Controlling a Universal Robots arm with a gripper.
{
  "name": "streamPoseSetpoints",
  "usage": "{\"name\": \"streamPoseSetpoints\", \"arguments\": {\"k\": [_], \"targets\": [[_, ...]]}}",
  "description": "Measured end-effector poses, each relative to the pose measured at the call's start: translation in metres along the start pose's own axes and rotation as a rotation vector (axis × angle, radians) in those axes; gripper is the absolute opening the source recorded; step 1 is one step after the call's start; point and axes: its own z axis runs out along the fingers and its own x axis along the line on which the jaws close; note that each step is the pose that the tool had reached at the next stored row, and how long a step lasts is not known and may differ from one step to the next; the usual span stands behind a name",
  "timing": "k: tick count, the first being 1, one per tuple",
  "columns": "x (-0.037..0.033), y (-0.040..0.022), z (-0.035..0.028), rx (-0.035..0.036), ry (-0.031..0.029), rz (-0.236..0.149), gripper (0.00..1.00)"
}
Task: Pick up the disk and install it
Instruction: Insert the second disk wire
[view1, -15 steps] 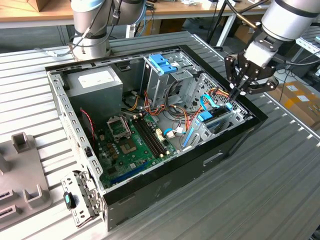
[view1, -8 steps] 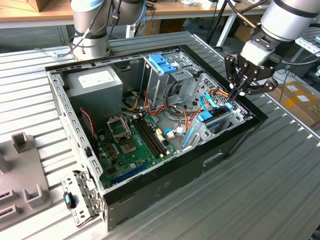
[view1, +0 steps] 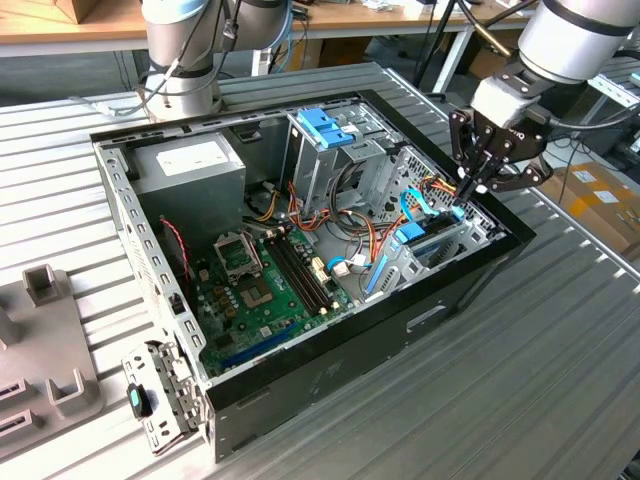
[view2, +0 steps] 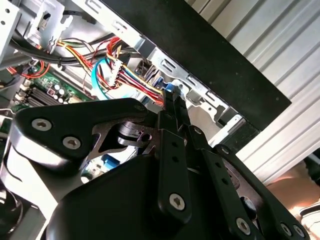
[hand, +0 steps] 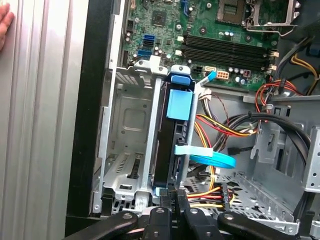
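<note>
The disk (hand: 167, 150) is seen standing on edge in the metal drive bay (hand: 125, 150) at the front corner of the open computer case (view1: 330, 385), with its blue rail (hand: 178, 102) and blue end tab facing the motherboard (hand: 225, 35). In the first wrist view it is already seated deep between the bay's walls, so the work is judged to be at the final seating stage of the installation. The gripper (hand: 174, 196) is held at the disk's outer end, its fingers drawn together into a narrow tip that is pressed against or pinched on the disk's edge; whether the edge is actually clamped cannot be told.

To finish this step well, the push should be kept straight along the bay's rails, so that the disk is not skewed and jammed. The bundle of coloured cables (hand: 220, 130) and the light blue ribbon cable (hand: 212, 159) lie just beside the disk and should be kept from being trapped under the fingers. In the exterior view the gripper (view1: 468, 190) is seen just inside the case's wall, so any sideways motion should be kept small. Seating is best judged by the blue tab being level with the bay's edge
</note>
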Motion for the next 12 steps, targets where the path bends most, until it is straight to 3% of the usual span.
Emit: {"name": "streamPoseSetpoints", "arguments": {"k": [9,12], "targets": [[-0.0003,0.0027,0.0010,0.0019,0.0077,0.107,0.16],[-0.0004,0.0041,0.0008,0.0020,0.0083,0.112,0.16]]}}
